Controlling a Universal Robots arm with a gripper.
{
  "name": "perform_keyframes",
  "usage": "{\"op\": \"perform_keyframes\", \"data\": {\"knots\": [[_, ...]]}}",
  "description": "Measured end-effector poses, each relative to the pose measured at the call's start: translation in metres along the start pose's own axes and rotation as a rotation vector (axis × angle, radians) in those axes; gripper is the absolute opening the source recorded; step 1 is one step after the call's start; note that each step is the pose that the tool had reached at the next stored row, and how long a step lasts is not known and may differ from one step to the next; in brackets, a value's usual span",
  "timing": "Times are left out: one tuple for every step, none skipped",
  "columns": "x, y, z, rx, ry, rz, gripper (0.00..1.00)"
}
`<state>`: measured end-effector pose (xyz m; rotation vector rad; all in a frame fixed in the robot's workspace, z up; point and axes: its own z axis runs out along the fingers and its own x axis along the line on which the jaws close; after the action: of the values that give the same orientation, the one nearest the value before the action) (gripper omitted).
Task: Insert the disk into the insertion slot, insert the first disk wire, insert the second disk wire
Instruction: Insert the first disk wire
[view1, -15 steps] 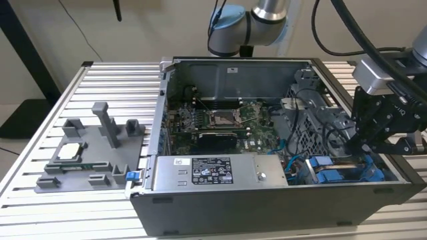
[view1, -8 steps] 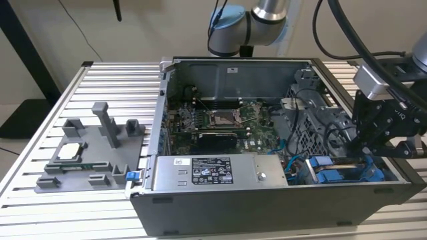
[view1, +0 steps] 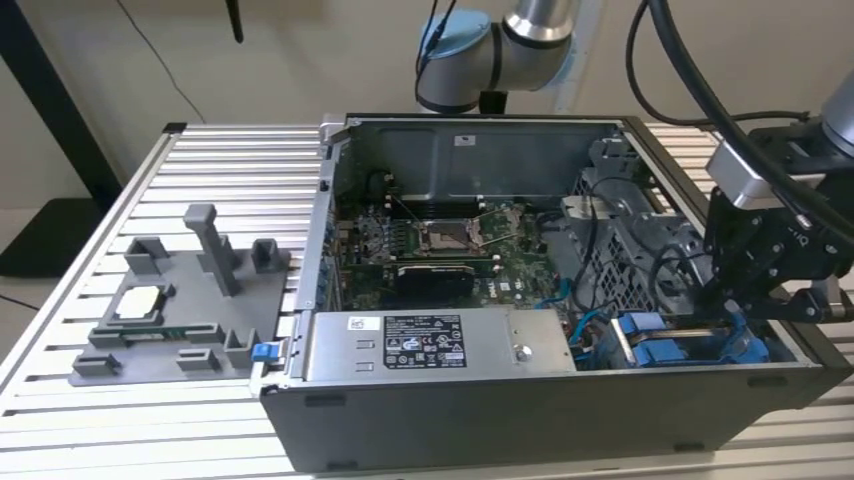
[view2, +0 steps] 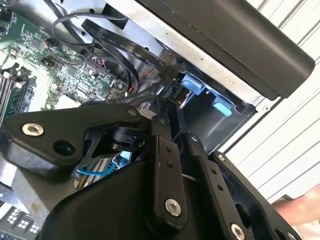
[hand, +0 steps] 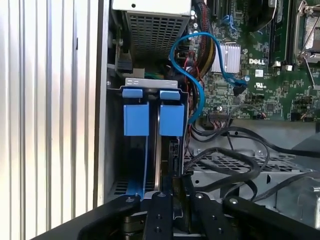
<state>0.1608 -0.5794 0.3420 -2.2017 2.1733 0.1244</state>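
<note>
Disk (hand: 171, 120), bright blue plastic frame: seated in grey sheet-metal insertion slot (hand: 150, 82), exposed for wiring; black claw (hand: 176, 202) near, grip indeterminable.

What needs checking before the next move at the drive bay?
1. disk seated in slot: ok, its blue frame stands inside.
2. gripper lined up with slot: ok, and in the exterior view it hangs at that end of the case.
3. grip: cannot tell what, if anything, is held.
4. blue cable clear of slot: ok, it loops beside it.
5. black cables clear of gripper: not ok, they run close beside it and could snag.
</note>
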Motion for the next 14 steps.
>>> {"op": "perform_keyframes", "data": {"knots": [[0.0001, -0.0002, 0.0006, 0.0, 0.0, 0.0, 0.0], [0.0001, -0.0003, 0.001, 0.0, 0.0004, 0.0, 0.0], [0.0001, -0.0004, 0.0013, 0.0, 0.0005, 0.0, 0.0], [0.0002, -0.0005, 0.0014, 0.0, 0.0004, 0.0, 0.0], [0.0002, -0.0005, 0.0015, 0.0, 0.0002, 0.0, 0.0], [0.0002, -0.0006, 0.0017, 0.0, 0.0001, 0.0, 0.0], [0.0002, -0.0008, 0.0018, 0.0, 0.0, 0.0, 0.0], [0.0002, -0.0011, 0.0018, -0.0001, 0.0, 0.0, 0.0], [0.0002, -0.0015, 0.0018, -0.0001, 0.0, -0.002, 0.0], [0.0002, -0.0019, 0.0018, -0.0002, 0.0, -0.002, 0.0], [0.0002, -0.0023, 0.0018, -0.0003, 0.0, -0.003, 0.0], [0.0002, -0.0024, 0.0018, -0.0002, 0.0, -0.003, 0.0], [0.0002, -0.0024, 0.0018, -0.0003, -0.0001, -0.003, 0.0], [0.0001, -0.0024, 0.0019, -0.0003, -0.0002, -0.003, 0.0]]}}
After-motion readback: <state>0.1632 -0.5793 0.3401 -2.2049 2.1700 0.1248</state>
